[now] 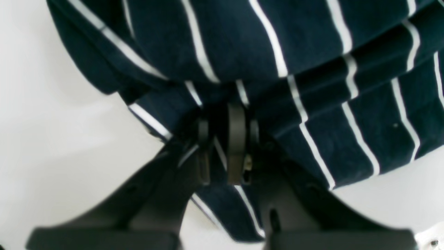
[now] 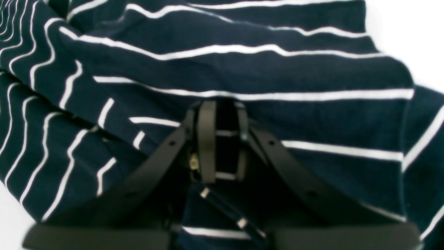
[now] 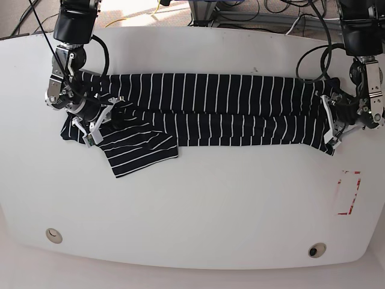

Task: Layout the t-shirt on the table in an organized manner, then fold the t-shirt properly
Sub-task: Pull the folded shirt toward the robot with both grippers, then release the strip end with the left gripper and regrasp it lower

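Observation:
The dark navy t-shirt (image 3: 210, 108) with thin white stripes lies stretched in a long folded band across the far half of the white table (image 3: 210, 205). A sleeve (image 3: 141, 150) sticks out toward the front at the left. My left gripper (image 3: 331, 123), on the base view's right, is shut on the band's right end. Up close its fingers (image 1: 236, 139) pinch layered cloth (image 1: 312, 34). My right gripper (image 3: 103, 117) is shut on the left end, and striped cloth (image 2: 242, 69) runs between its fingers (image 2: 207, 139).
A small red-outlined rectangle mark (image 3: 348, 192) sits near the table's right edge. Two round fittings (image 3: 53, 235) (image 3: 316, 249) lie along the front edge. Cables (image 3: 240, 12) crowd the floor beyond the far edge.

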